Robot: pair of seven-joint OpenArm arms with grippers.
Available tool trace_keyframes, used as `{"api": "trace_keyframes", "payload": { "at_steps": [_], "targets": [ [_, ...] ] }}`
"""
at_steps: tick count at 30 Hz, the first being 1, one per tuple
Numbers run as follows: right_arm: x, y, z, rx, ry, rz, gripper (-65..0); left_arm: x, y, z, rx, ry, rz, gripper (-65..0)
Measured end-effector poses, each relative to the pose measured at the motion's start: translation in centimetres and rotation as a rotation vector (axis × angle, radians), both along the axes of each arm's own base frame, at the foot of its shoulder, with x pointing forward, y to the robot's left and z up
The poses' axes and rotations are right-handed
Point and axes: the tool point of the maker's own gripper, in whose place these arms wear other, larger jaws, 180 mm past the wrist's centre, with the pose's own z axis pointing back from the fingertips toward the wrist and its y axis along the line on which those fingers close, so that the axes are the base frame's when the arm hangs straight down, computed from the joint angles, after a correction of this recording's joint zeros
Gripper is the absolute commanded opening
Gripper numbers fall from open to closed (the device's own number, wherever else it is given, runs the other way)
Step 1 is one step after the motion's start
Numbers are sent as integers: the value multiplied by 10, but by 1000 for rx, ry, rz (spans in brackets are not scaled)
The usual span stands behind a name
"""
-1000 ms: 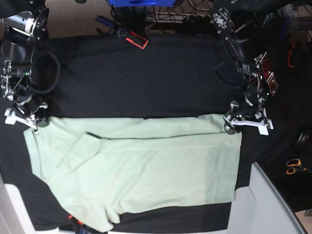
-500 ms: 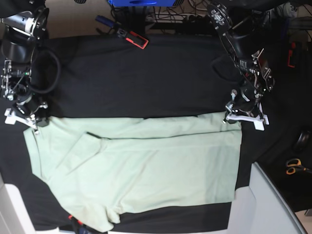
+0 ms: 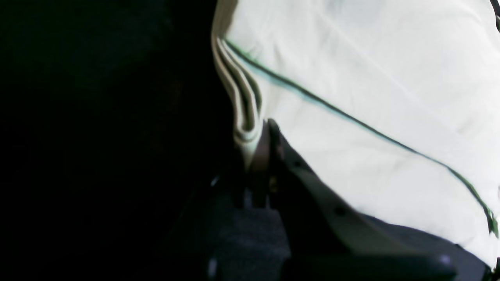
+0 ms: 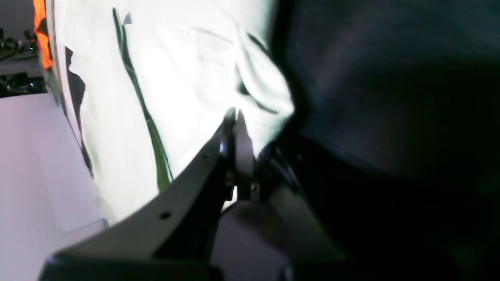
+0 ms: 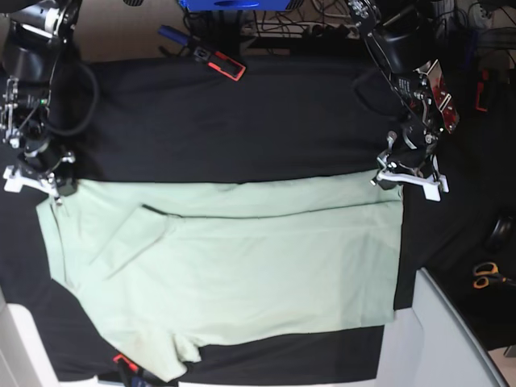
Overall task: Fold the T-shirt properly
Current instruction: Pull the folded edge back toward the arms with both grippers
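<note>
- Mint-green cotton T-shirt (image 5: 226, 274), pale and short-sleeved, lies spread across the near half of the black cloth table covering (image 5: 234, 121) in the base view; a folded-over band runs along its far edge, one sleeve points toward the near-left corner.
- Base view: left gripper (image 5: 395, 177) sits at the shirt's far-right corner, white fingers down on the fabric edge. Right gripper (image 5: 50, 185) sits at the shirt's far-left corner, same posture.
- Base view, off the cloth: red-and-black tool (image 5: 219, 62) at the far edge, orange-handled scissors (image 5: 484, 275) past the right edge, white panel (image 5: 451, 339) at the near-right corner.
- Left wrist view: left gripper (image 3: 265, 132) has both fingers pressed together on the stacked hem layers of the T-shirt (image 3: 371, 97); the layers bunch up right at the tips. Dark covering (image 3: 97, 117) fills the left side.
- Right wrist view: right gripper (image 4: 234, 117) fingers are closed together, pinching the shirt edge; T-shirt (image 4: 175, 78) is overexposed, with a dark fold line running through it. Orange patch (image 4: 40, 31) in the upper-left corner, blurred, can't identify.
</note>
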Motion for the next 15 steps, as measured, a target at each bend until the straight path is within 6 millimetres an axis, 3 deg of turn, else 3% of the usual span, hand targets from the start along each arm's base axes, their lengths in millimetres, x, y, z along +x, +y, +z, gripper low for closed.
{"api": "trace_keyframes", "payload": {
  "at_steps": [9,15],
  "targets": [
    [-26,0,-3,-10,22,25,-650,-24,-5,2,83,23,-91,-650],
    [-49,-4,-2,-45,37,43,-650,-51,-11,4,123,55,-137,-650]
  ]
}}
